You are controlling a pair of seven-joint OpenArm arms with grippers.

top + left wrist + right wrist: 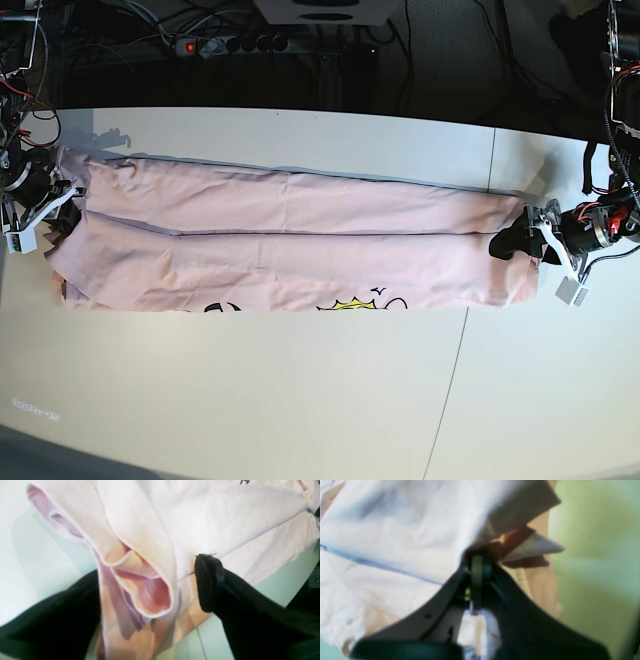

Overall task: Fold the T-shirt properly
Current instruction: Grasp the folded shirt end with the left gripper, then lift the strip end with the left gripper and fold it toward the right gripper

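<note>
My right gripper reaches in from its side, jaws pressed together on a fold of the T-shirt. My left gripper sits opposite, jaws parted around cloth.

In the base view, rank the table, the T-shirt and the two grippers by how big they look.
1. Table
2. T-shirt
3. Left gripper and right gripper: both small, too alike to rank.
</note>
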